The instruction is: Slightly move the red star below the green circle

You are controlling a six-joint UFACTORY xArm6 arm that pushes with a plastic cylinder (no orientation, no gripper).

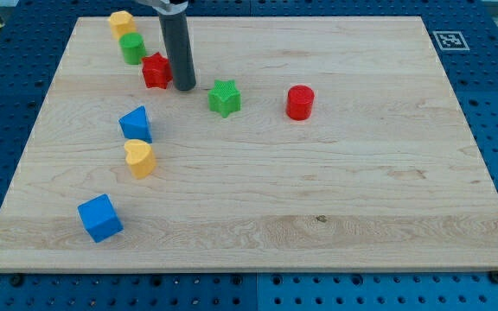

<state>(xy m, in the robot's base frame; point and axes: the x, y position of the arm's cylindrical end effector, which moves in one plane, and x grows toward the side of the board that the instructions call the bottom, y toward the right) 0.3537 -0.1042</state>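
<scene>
- Red star (156,71) sits near the bench's (318,190) top left, just below and right of the green circle (131,47), almost touching it.
- My tip (185,87) stands against the star's right side, seemingly placed to nudge it left, under the circle.
- Rod is upright, dropping from the view's top.
- Jaws: none here, only a rod.
- Yellow block (121,22) sits above the circle; green star (225,98) lies to the tip's right.
</scene>
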